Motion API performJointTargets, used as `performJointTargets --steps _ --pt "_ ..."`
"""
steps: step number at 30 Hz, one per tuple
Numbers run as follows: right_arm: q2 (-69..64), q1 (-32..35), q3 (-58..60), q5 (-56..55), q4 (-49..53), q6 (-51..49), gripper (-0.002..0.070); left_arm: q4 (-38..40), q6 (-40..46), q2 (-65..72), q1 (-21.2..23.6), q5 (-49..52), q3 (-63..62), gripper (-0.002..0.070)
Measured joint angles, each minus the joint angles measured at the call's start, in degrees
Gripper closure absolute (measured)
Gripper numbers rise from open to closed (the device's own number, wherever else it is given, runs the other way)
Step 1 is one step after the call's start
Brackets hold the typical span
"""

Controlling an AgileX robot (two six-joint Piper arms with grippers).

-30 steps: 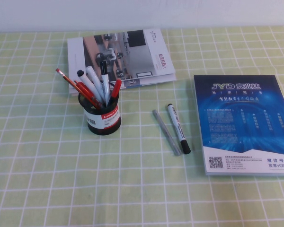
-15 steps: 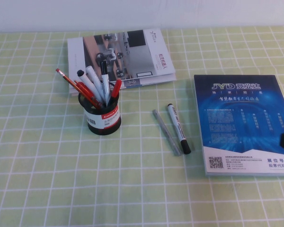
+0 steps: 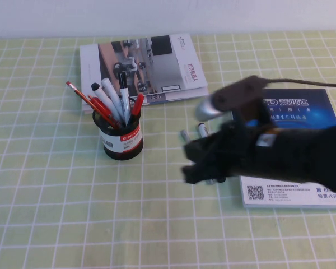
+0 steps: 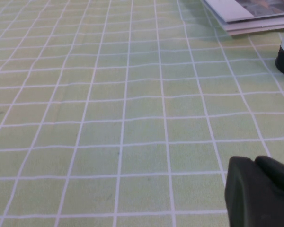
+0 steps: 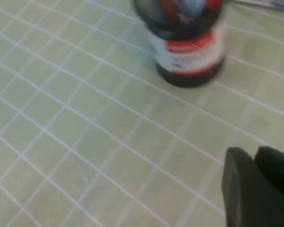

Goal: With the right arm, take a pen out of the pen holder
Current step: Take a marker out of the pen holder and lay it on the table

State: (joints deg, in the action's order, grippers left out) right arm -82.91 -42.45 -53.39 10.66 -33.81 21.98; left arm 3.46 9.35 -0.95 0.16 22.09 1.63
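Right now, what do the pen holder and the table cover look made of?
Pen holder: likely black plastic, smooth with a slight sheen, with a paper-like red-and-white label. Table cover: green checked cloth or vinyl, matte; cannot tell which. Right gripper, shut, hangs right of the holder, over the loose pens. Left gripper, shut, is over bare cover.

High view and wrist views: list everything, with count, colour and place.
tablecloth: one, green, white grid, underneath.
pen holder: one, black with red label, left of centre.
pens in holder: about six, red, white and black, leaning.
brochures: small stack, grey-white, behind the holder.
booklets: one stack, blue, right side.
loose pens: two, grey and white, right of holder, mostly covered.
left gripper: one, black, shut, over bare cloth.
right gripper: one, black, shut, above loose pens.
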Motion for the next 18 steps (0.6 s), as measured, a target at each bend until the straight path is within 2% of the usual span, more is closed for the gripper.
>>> performJointTargets --steps 3,10,18 --pt "-5.1 -2.8 -5.9 0.0 1.0 2.8 0.0613 0.0 0.0 0.0 0.0 0.0 0.0 0.0680" --pt "-15.2 -6.2 -20.8 0.5 7.5 4.4 0.0416 0.0 0.0 0.0 0.0 0.0 0.0 0.0680" --pt "-25.3 -7.4 -34.3 -0.8 12.3 6.1 0.0349 0.0 0.0 0.0 0.0 0.0 0.0 0.0680"
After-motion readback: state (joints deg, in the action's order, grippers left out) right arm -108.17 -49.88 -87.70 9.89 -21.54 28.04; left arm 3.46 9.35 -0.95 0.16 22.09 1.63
